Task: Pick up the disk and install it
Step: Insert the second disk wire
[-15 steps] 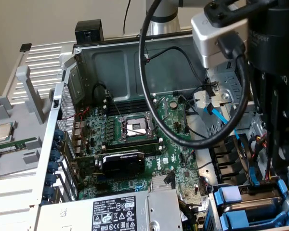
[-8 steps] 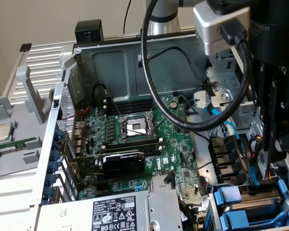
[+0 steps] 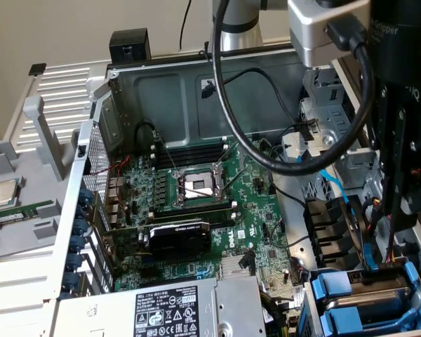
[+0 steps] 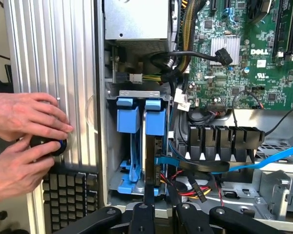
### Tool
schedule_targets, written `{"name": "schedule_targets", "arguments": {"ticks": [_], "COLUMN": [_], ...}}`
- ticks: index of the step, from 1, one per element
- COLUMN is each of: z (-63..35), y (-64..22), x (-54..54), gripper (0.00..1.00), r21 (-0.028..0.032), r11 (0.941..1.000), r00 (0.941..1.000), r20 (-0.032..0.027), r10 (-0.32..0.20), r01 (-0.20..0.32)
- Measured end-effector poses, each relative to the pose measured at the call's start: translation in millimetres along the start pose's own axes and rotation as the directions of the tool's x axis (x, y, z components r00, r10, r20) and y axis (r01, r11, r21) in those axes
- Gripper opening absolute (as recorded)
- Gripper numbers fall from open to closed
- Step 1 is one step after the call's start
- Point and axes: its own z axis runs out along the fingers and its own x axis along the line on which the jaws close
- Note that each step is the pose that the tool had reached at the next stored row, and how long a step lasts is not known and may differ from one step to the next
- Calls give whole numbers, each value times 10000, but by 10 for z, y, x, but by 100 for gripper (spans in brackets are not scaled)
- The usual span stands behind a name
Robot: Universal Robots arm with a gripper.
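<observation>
The disk stands edge-on in the drive cage of the open computer case, its blue carrier frame at the end away from me. My gripper is open above its near end, its dark fingers apart. In the exterior view my gripper hangs above the cage at the lower right, not yet on the disk. An empty blue carrier sits in the slot right beside it.
A person's two hands rest on a black round device beside a keyboard, outside the case wall. Black cables and a blue cable run close to the cage. The motherboard, the power supply and a small processor chip are also nearby.
</observation>
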Motion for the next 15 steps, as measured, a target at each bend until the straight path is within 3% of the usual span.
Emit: {"name": "schedule_targets", "arguments": {"ticks": [15], "z": [2], "y": [-11], "x": [-1], "gripper": [25], "r21": [-4], "r11": [10000], "r00": [10000], "r20": [0], "r10": [0], "r01": [0]}}
